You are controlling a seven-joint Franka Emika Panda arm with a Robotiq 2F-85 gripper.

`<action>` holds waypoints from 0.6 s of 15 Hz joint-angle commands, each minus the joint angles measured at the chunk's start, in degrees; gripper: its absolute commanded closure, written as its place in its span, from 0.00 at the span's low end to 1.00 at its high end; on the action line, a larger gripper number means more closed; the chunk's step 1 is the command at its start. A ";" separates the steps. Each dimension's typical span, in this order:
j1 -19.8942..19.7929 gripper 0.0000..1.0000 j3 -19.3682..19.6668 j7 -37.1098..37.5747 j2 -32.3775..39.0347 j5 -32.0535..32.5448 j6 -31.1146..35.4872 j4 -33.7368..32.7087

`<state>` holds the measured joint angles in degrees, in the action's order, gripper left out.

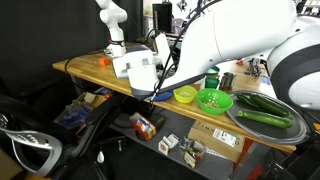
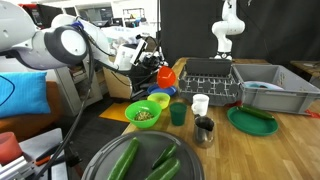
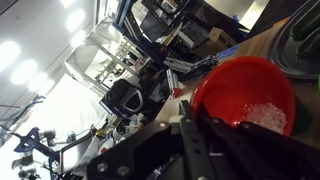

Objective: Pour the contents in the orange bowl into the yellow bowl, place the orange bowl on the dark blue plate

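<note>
My gripper is shut on the rim of the orange bowl, which holds pale, icy-looking bits. In an exterior view the orange bowl hangs tilted in the air just above and behind the yellow bowl. The yellow bowl also shows at the table's near edge, where the gripper hides the orange bowl. A sliver of the dark blue plate shows under the orange bowl, mostly hidden.
A green bowl with food sits beside the yellow bowl and shows again. Nearby are a grey platter of cucumbers, a green cup, a white cup, a dark cup, a dish rack, a grey bin and a green plate.
</note>
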<state>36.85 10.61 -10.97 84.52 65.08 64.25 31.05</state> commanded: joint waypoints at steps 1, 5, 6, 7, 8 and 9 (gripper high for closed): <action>0.54 0.98 0.28 -1.36 0.00 1.91 0.70 1.24; 0.88 0.98 0.24 -1.23 0.01 2.90 0.88 2.06; 1.04 0.98 0.32 -1.19 0.02 3.33 0.81 2.40; 1.16 0.98 0.29 -1.18 0.02 3.78 0.80 2.61; 1.34 0.98 0.28 -1.21 0.02 4.29 0.82 2.90; 1.50 0.98 0.28 -1.25 0.02 4.81 0.79 3.18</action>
<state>37.85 10.61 -10.97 84.54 67.78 64.42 33.10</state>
